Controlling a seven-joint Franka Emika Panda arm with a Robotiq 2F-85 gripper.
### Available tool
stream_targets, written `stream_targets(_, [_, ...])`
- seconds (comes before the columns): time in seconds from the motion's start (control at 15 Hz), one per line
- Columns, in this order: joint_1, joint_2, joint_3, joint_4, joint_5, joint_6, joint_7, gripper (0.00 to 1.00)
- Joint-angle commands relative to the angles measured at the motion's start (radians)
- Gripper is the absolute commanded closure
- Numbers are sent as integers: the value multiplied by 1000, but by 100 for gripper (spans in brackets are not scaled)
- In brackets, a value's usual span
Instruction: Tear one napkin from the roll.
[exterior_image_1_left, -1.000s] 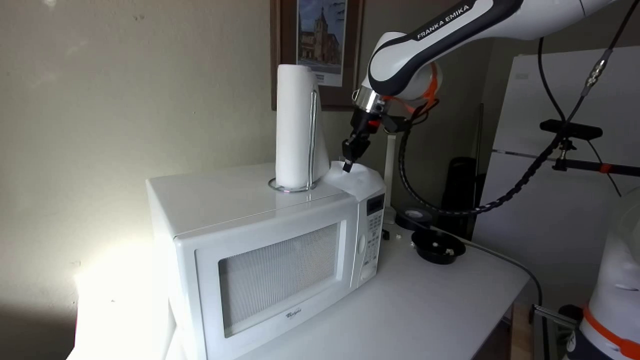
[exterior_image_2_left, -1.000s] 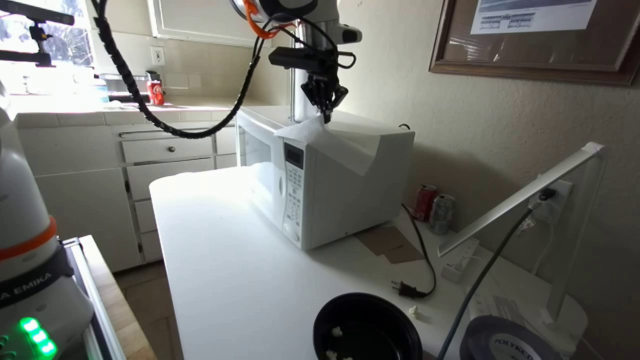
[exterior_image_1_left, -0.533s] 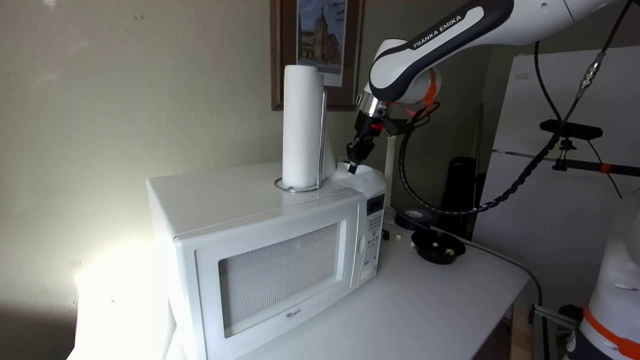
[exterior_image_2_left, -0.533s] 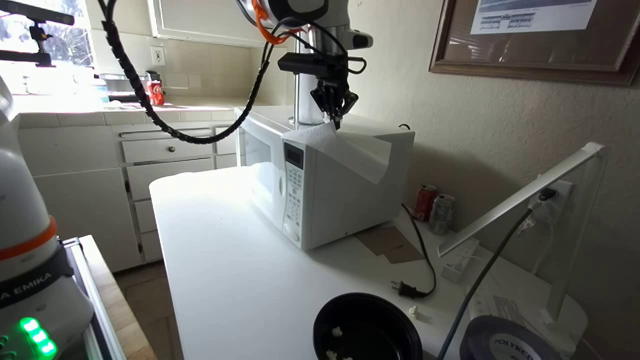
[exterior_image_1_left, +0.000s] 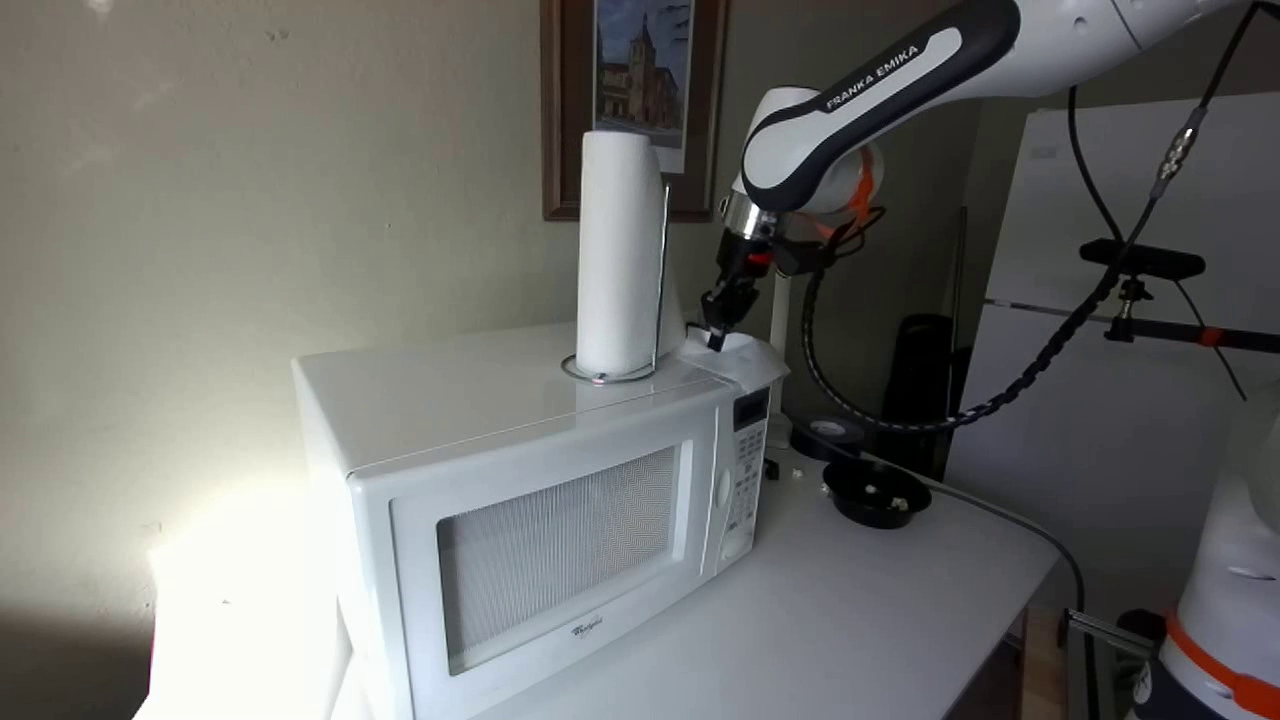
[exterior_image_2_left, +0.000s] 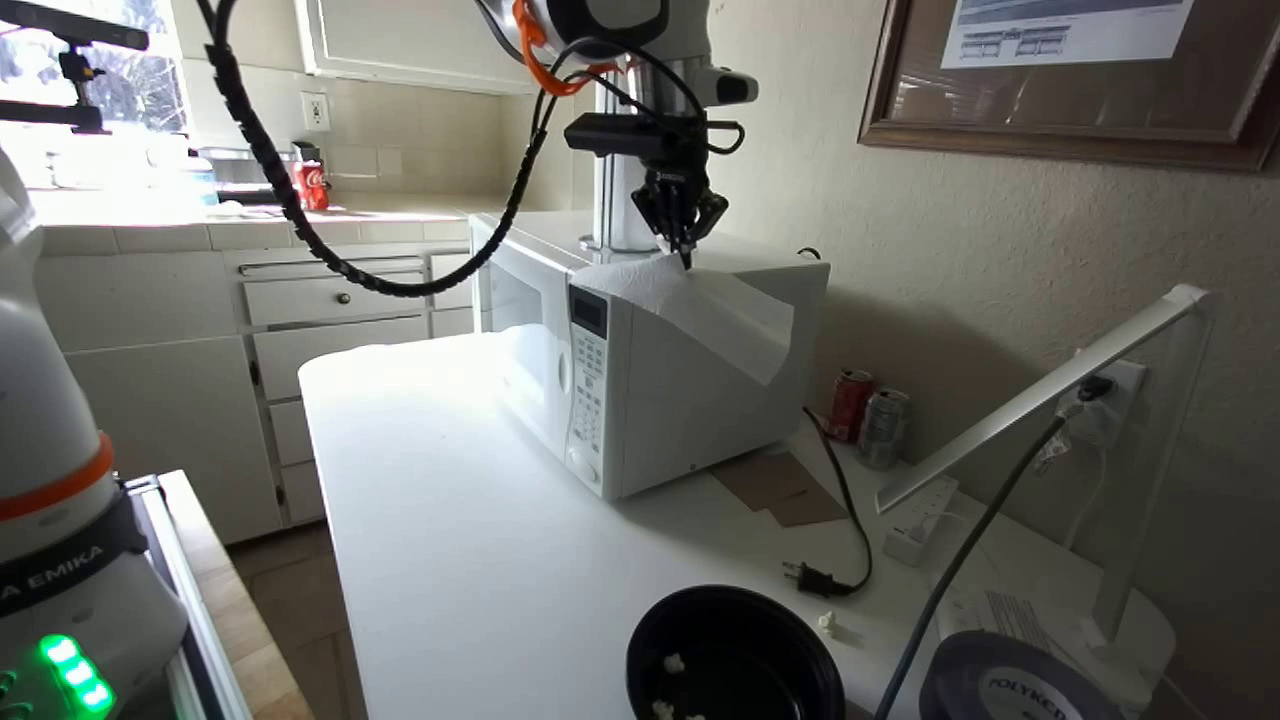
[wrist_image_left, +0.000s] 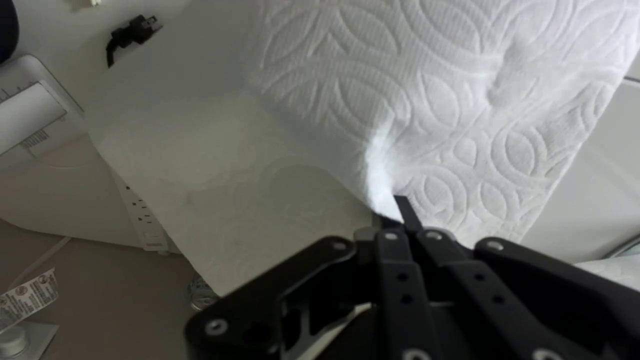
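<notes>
The roll (exterior_image_1_left: 615, 255) is a tall white cylinder upright on a wire stand on top of the microwave (exterior_image_1_left: 430, 400). It also shows partly behind my gripper in an exterior view (exterior_image_2_left: 622, 205). The napkin (exterior_image_1_left: 745, 365) is a floppy white sheet draped over the microwave's control-panel end, with a corner hanging down its side (exterior_image_2_left: 740, 325). Loose paper spreads from the roll's side toward it. My gripper (exterior_image_1_left: 716, 343) points down just beside the roll, also seen in an exterior view (exterior_image_2_left: 686, 262). In the wrist view, the fingertips (wrist_image_left: 400, 212) are shut on a pinched fold of the embossed napkin (wrist_image_left: 450, 100).
The microwave (exterior_image_2_left: 710, 410) stands on a white table (exterior_image_2_left: 480, 560). A black bowl (exterior_image_2_left: 735, 670) with popcorn, a power plug (exterior_image_2_left: 825, 580), a tape roll (exterior_image_2_left: 1010, 690), a desk lamp (exterior_image_2_left: 1040, 395) and two cans (exterior_image_2_left: 868, 415) are on the table. A framed picture (exterior_image_1_left: 640, 80) hangs behind.
My gripper has moved slightly down and away from the roll's earlier spot, pulling the napkin along. The roll and its stand have slid the same way across the microwave top, toward its control-panel end.
</notes>
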Motion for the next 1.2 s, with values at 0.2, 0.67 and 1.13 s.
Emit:
stream_targets(0.2, [-13, 34, -5, 26, -53, -32, 52, 100])
stream_targets(0.67, [-11, 49, -5, 42, -39, -98, 46, 100])
stream_targets(1.13, [-19, 44, 3, 74, -226, -174, 123, 100])
